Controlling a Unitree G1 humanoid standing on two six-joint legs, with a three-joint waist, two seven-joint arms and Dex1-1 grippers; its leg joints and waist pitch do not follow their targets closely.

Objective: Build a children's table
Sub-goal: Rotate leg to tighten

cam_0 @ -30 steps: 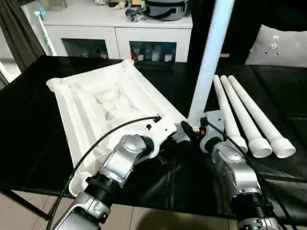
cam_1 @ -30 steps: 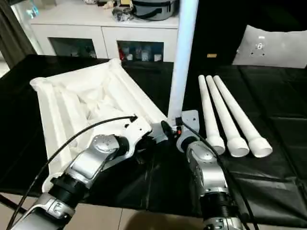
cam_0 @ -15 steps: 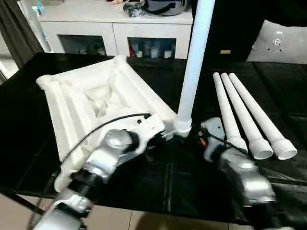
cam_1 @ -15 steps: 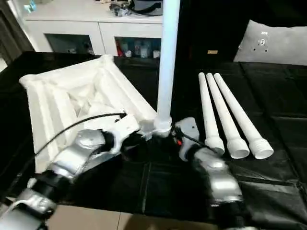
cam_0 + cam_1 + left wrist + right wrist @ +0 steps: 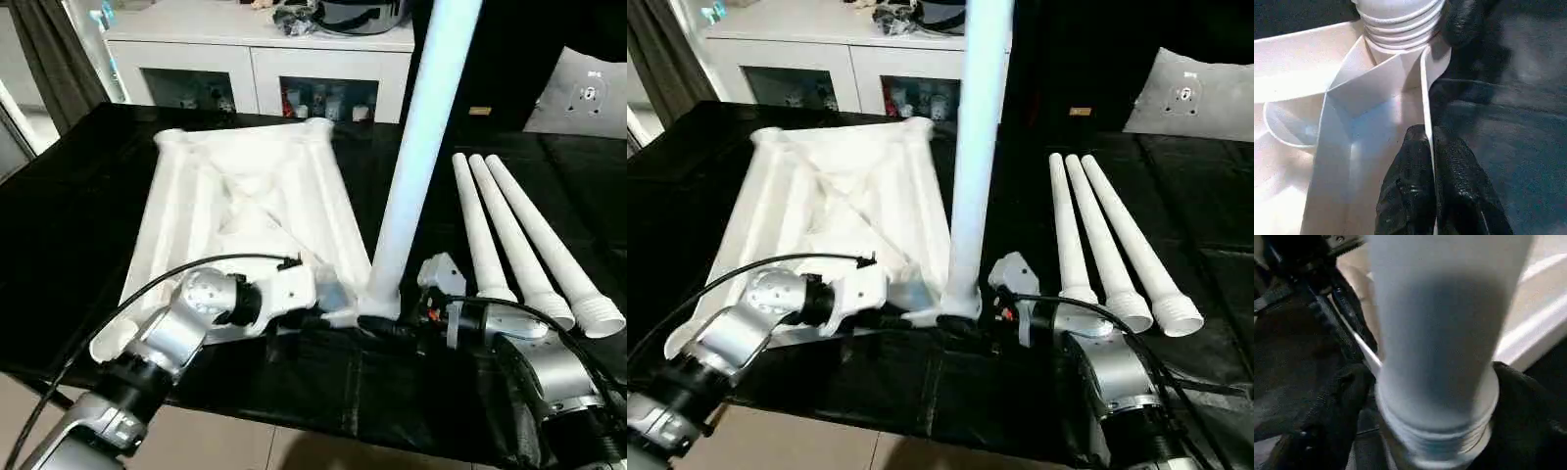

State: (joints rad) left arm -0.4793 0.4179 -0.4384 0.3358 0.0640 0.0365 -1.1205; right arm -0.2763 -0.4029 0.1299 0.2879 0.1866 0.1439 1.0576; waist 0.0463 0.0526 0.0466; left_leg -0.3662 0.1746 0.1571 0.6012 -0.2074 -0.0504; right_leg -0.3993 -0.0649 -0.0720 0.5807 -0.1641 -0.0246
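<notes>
At tabletop [image 5: 245, 206] corner, left fingers [image 5: 1410, 191] pinching rim, right fingers [image 5: 1327, 421] seemingly around leg [image 5: 416, 147]

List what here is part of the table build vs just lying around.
Job:
- white ribbed plastic table top, underside up
- upright white tapered leg at its near corner
- three white tapered legs lying on the black cover
- left gripper, right gripper

Lying about:
- white cabinet with glass doors
- grey cushion
</notes>
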